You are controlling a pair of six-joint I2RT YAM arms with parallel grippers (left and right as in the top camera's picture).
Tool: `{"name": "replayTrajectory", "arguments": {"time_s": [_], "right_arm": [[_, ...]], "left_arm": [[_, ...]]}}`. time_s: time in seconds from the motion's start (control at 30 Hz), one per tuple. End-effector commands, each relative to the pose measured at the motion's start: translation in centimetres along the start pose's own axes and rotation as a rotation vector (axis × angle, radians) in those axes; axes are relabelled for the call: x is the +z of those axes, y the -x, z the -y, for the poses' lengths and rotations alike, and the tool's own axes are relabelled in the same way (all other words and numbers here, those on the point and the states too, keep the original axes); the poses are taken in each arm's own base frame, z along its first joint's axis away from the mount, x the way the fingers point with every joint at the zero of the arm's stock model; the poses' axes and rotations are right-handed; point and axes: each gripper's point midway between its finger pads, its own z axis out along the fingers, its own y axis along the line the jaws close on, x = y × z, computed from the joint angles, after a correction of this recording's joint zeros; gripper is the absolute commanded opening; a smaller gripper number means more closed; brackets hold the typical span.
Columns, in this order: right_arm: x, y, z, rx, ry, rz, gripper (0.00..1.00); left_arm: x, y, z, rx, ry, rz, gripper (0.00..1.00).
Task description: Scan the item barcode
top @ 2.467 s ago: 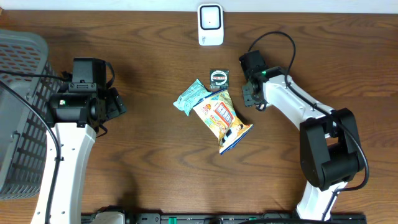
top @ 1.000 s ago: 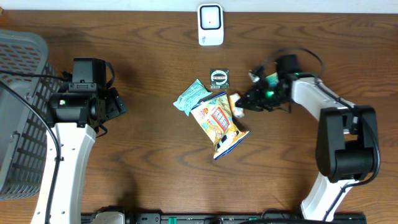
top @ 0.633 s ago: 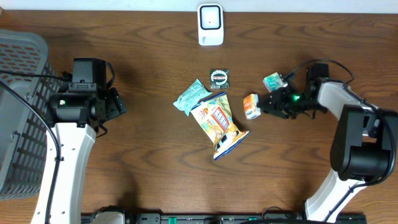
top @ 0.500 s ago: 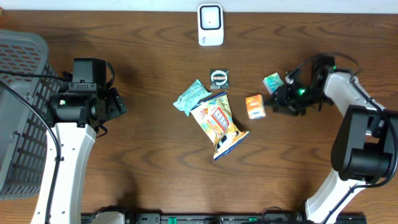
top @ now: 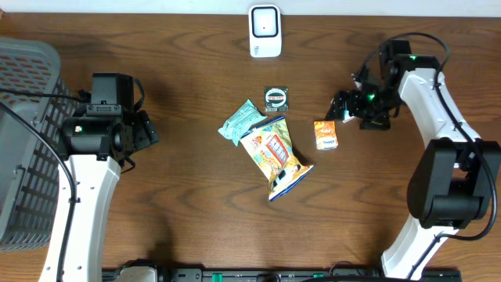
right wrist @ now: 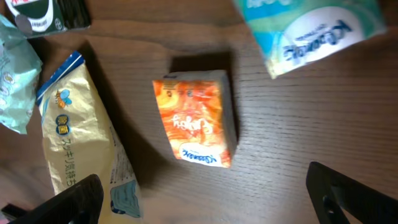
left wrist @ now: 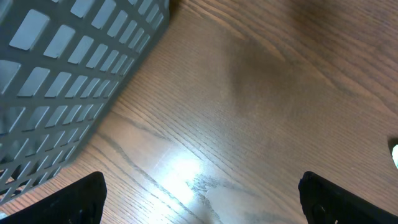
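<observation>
Since the earlier overhead frames, the orange box (top: pixel 326 134) has been drawn out to the right from beside the snack bag (top: pixel 278 154) and set down alone on the table (top: pixel 196 227), and the right gripper (right wrist: pixel 208 200) has been opened and lifted off it toward the upper right. At the left of the frame, the left gripper (left wrist: pixel 202 199) is held with its fingers spread wide over bare wood, gripping nothing, and it is best left parked there. In the middle, a teal packet (top: pixel 241 121), a black round-labelled pack (top: pixel 275 97) and the snack bag are clustered below the scanner (top: pixel 265 31), which is placed at the upper centre. Right of them the box is seen lying flat, apart from the cluster, with a tissue pack (right wrist: pixel 311 28) near it toward the upper right of the wrist view. The right jaws are spread above the table near the box without touching it. No barcode is shown on its upper face, so the step in hand is judged to be a re-grasp: the box should be taken across its narrow sides, kept clear of the tissue pack, and the hidden face turned toward the scanner window without being covered by the fingers. As for containers, only the grey basket (top: pixel 31 59) at the far left is present, and nothing is seen inside the part that shows.
</observation>
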Motion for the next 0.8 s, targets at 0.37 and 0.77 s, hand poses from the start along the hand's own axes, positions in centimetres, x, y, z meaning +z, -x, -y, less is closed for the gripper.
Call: {"name": "replayTrajectory", "arguments": {"time_s": [0.37, 0.77], "right_arm": [[1.5, -0.2, -3.2, -0.090, -0.042, 0.008, 0.99], [2.2, -0.8, -2.0, -0.084, -0.102, -0.009, 0.89]], "left_arm": [[0.0, 0.2, -0.4, 0.006, 0.021, 0.007, 0.98], [0.0, 0.2, -0.4, 0.006, 0.021, 0.007, 0.98]]}}
